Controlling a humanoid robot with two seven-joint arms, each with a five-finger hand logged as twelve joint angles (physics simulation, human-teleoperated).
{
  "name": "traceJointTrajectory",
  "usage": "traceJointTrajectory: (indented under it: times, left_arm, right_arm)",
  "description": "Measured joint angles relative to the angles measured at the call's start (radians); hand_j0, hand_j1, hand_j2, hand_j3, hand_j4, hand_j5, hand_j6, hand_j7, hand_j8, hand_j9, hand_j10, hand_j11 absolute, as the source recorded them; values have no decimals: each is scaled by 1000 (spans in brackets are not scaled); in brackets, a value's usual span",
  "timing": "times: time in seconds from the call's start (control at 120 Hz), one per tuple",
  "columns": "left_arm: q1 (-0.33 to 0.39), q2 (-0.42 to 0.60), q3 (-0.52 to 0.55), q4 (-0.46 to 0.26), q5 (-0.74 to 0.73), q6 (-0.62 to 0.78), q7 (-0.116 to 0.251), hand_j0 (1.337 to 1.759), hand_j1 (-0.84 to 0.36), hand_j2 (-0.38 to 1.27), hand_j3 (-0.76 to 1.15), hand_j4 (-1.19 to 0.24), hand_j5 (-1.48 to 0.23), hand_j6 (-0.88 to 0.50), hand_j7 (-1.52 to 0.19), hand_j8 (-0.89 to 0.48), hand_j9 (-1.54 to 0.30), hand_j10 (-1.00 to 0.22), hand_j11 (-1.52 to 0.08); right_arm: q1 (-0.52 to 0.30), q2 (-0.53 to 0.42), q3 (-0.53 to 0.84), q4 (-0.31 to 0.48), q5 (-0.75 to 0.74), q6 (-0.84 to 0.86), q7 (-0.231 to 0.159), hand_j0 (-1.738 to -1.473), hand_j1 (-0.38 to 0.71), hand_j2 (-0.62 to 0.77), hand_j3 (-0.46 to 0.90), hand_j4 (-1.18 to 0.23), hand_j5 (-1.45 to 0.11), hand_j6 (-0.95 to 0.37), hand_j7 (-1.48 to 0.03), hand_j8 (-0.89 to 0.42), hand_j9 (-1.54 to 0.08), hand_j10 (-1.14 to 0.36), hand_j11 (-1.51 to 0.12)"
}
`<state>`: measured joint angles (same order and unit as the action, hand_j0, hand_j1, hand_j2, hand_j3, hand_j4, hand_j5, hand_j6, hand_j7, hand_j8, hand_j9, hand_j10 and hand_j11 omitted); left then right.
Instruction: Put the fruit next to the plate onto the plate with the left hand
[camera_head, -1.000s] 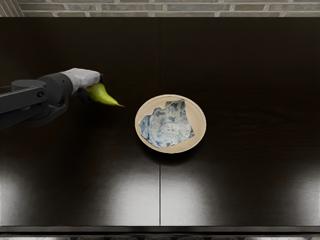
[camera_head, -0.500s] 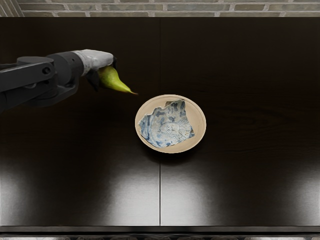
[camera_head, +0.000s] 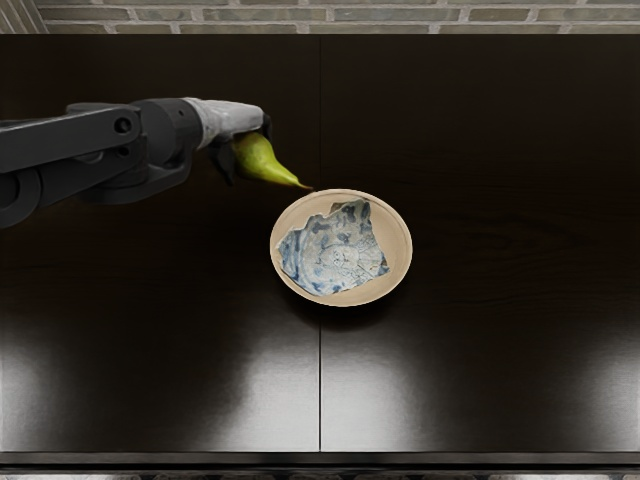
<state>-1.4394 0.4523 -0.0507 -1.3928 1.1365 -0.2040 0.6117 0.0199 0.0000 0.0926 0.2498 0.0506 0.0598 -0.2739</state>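
Observation:
A yellow-green pear (camera_head: 262, 163) hangs above the dark table, its stem tip pointing right and down, just reaching the plate's upper-left rim. My left hand (camera_head: 238, 136) is shut on the pear's fat end; the arm comes in from the left edge. The cream plate (camera_head: 394, 222), with a blue and white pattern inside, sits near the middle of the table, to the right of and below the hand. Most of the fingers are hidden behind the pear and the wrist.
The dark wooden table (camera_head: 480, 350) runs across the whole view, with a seam down the middle. A brick wall (camera_head: 330, 14) lines the far edge. Nothing else stands on the table.
The left hand has carried the pear up and to the right, from well left of the plate to the plate's upper-left rim. The plate has not moved.

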Motion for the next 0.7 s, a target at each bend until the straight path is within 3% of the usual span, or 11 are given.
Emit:
traceJointTrajectory:
  times: [0.242,0.417,0.525,0.7]
  left_arm:
    - [-8,-100,0,24,-21,0,0,1640,-409,312,0,-194,-1066,-158,-1036,-418,-1045,-719,-1046]
    - [-6,-173,1,61,-22,2,0,1635,-476,443,0,-137,-1110,-110,-1066,-367,-1088,-732,-1093]
    - [-9,-200,1,74,-23,4,-1,1634,-418,311,0,-150,-1129,-128,-1083,-387,-1108,-748,-1114]
    - [-14,-245,1,91,-22,7,-1,1634,-404,249,0,-158,-1137,-141,-1097,-391,-1127,-761,-1135]
  right_arm:
    - [0,0,0,0,0,0,-1,-1658,-314,-6,0,-29,-38,-29,-38,-29,-38,-29,-38]
    - [0,0,0,-1,0,0,-1,-1658,-314,-6,0,-29,-38,-29,-38,-29,-38,-29,-38]
    - [0,0,0,-1,0,0,0,-1658,-314,-6,0,-29,-38,-29,-38,-29,-38,-29,-38]
    - [0,0,1,-1,0,0,0,-1658,-314,-6,0,-29,-38,-29,-38,-29,-38,-29,-38]
